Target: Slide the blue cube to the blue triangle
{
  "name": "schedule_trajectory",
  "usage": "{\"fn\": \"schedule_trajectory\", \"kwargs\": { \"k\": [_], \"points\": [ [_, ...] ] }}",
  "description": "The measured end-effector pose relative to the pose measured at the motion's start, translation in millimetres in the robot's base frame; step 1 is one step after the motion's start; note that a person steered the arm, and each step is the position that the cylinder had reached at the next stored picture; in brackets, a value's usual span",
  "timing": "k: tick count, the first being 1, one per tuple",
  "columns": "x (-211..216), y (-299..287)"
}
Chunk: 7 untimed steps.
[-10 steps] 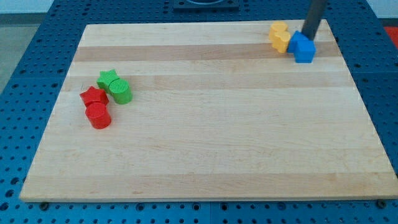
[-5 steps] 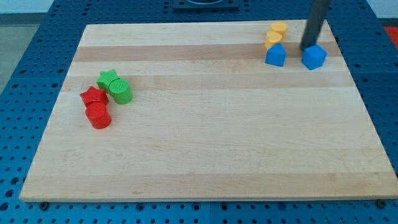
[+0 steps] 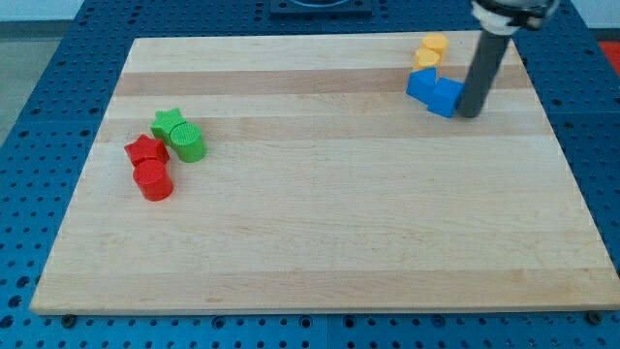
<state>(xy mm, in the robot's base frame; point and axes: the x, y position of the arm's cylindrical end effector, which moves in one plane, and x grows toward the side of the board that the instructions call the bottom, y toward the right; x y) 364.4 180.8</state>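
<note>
The blue cube lies near the view's top right on the wooden board. Its left side touches the blue triangle. My dark rod comes down from the view's top right. My tip rests on the board against the cube's right side.
Two yellow blocks sit just above the blue triangle, near the board's top edge. At the view's left a green star, a green cylinder, a red star and a red cylinder form a cluster.
The blue cube has slid left and now touches the blue triangle. My tip has moved toward the camera and a little left, staying at the cube's right side.
</note>
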Motion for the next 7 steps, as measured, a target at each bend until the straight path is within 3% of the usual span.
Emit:
{"fn": "schedule_trajectory", "kwargs": {
  "k": [2, 3, 4, 7],
  "points": [
    [-38, 101],
    [-61, 68],
    [-57, 22],
    [-15, -30]
  ]
}}
